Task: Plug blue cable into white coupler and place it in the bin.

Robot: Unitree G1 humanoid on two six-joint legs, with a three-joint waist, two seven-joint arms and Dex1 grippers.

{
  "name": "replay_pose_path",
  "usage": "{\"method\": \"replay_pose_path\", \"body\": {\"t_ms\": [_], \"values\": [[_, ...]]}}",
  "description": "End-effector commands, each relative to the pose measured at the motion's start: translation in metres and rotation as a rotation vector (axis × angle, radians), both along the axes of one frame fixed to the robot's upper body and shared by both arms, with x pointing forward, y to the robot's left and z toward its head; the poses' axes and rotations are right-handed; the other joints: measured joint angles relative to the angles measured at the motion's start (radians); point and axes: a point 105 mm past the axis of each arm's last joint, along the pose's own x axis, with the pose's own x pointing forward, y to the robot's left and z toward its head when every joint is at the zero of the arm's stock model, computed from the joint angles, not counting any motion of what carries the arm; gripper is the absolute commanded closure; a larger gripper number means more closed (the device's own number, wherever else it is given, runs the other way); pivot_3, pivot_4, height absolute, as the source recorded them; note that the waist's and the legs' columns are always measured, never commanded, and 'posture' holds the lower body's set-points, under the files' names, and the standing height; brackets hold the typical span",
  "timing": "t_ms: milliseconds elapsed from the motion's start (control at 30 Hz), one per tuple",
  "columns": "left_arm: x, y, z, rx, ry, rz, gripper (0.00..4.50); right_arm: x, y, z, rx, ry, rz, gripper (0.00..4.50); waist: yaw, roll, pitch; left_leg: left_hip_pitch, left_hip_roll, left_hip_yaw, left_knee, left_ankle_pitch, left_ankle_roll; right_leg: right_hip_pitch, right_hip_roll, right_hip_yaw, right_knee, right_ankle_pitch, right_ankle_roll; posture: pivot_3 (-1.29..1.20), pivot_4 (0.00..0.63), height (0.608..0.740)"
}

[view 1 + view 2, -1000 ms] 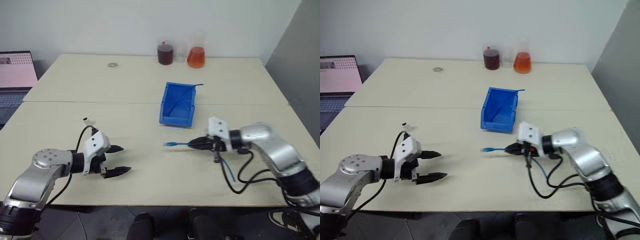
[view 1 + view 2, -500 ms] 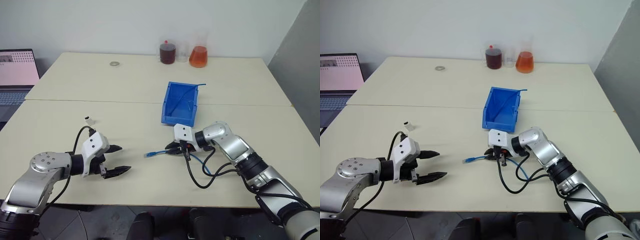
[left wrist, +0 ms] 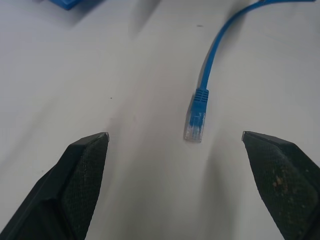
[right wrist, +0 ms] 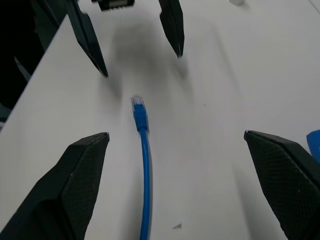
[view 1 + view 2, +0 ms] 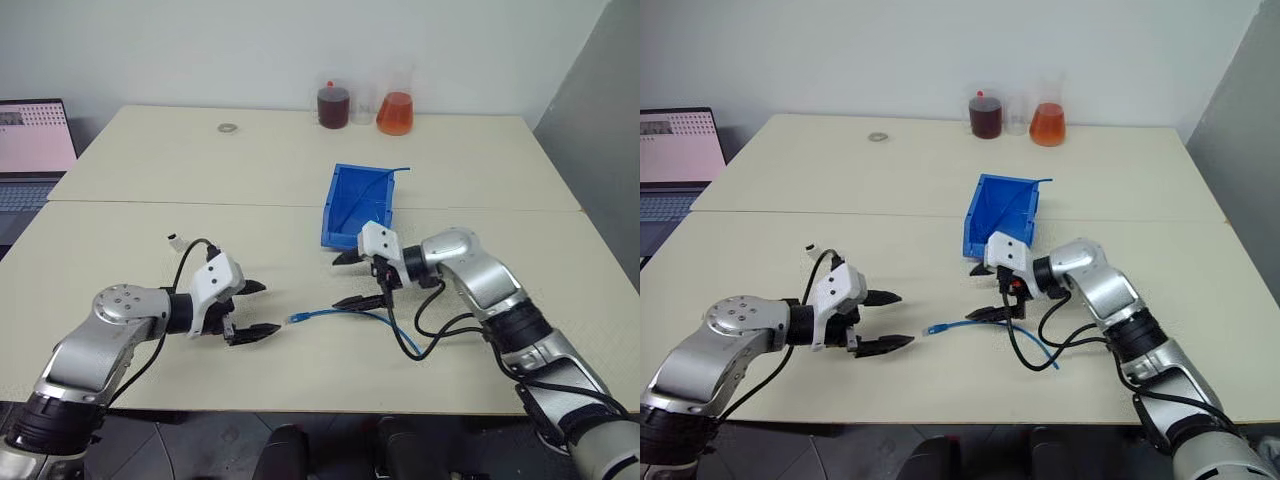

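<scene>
Blue cable (image 5: 345, 315) lies loose near the counter's (image 5: 150, 180) front edge between both grippers, jaws spread wide, empty

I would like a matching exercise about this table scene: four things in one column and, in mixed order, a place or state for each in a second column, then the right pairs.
Things:
1. blue cable
2. bin
3. white coupler
4. right claw

Places or states:
A. stands near the table's middle, beyond the right claw
B. open, holding nothing
C. lies loose on the table between the two claws
D. rests on the table beyond the left claw

Right pairs: 1-C, 2-A, 3-D, 4-B
</scene>
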Motion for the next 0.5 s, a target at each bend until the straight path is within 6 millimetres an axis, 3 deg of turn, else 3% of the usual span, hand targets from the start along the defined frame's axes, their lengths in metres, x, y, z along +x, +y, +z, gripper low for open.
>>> {"method": "replay_pose_path", "body": {"t_ms": [33, 167, 500], "values": [[-0.003, 0.007, -0.005, 0.046, -0.009, -0.037, 0.00, -0.012, -0.009, 0.004, -0.028, -0.063, 0.000, 0.03, 0.000, 0.000, 0.000, 0.000, 0.000, 0.000, 0.000, 0.000, 0.000, 0.000, 0.000, 0.000, 0.000, 0.000, 0.000, 0.00, 0.150, 0.740], [-0.002, 0.012, -0.018, 0.084, -0.007, -0.043, 0.00, -0.020, -0.016, -0.004, -0.078, -0.140, -0.041, 0.03, 0.000, 0.000, 0.000, 0.000, 0.000, 0.000, 0.000, 0.000, 0.000, 0.000, 0.000, 0.000, 0.000, -0.003, 0.004, 0.00, 0.150, 0.740], [0.006, -0.010, -0.030, 0.075, -0.025, -0.061, 0.00, -0.029, -0.005, -0.008, -0.016, -0.129, -0.137, 0.03, 0.003, 0.000, 0.000, 0.001, 0.000, 0.000, 0.001, 0.000, 0.000, 0.001, 0.001, 0.001, 0.001, -0.002, 0.005, 0.00, 0.150, 0.740]]}}
